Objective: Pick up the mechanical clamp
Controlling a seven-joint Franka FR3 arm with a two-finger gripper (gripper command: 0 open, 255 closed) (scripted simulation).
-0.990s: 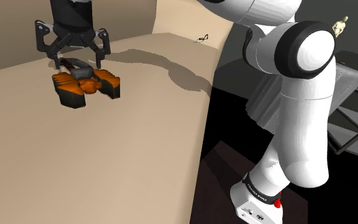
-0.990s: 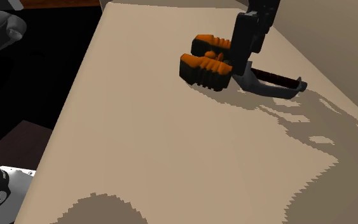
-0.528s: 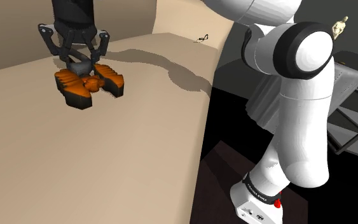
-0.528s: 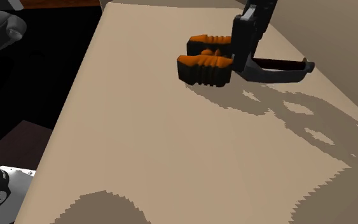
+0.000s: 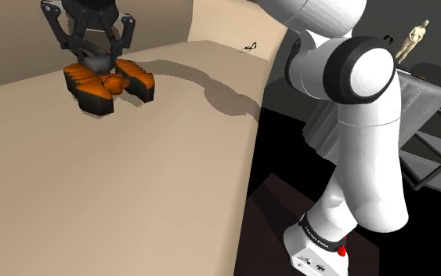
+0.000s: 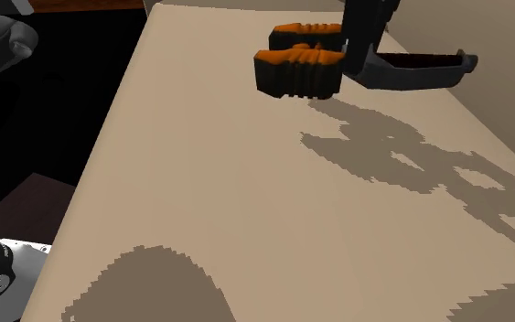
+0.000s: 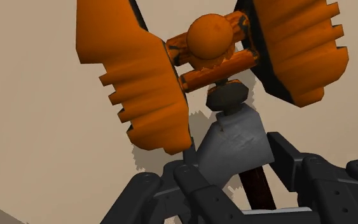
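Right now I am watching the all-black two-finger gripper reaching down from above with its fingers closed part-way, pinching the grey body of the orange-and-black mechanical clamp with ribbed handles. The fingers are not meeting; the grey block is sitting between them and both are pressing on it.

In the second exterior view the mechanical clamp is lying roughly level, with its long axis running across the picture. The two orange ribbed handles are pointing to that view's left and the thin dark bar is pointing to its right. The gripper is standing between the two ends, nearer the bar end. From the wrist view the mechanical clamp is spreading its handles and round orange knob out ahead of the gripper, while the bar is running back under the palm.

I am judging that the clamp is hanging clear of the plain beige tabletop, because its shadow is falling well apart from it on the surface.

What I am weighing for the coming move is that the bulky handles are all lying to one side of the pinch. I am expecting that end to want to droop, so I am planning a straight, slow rise.
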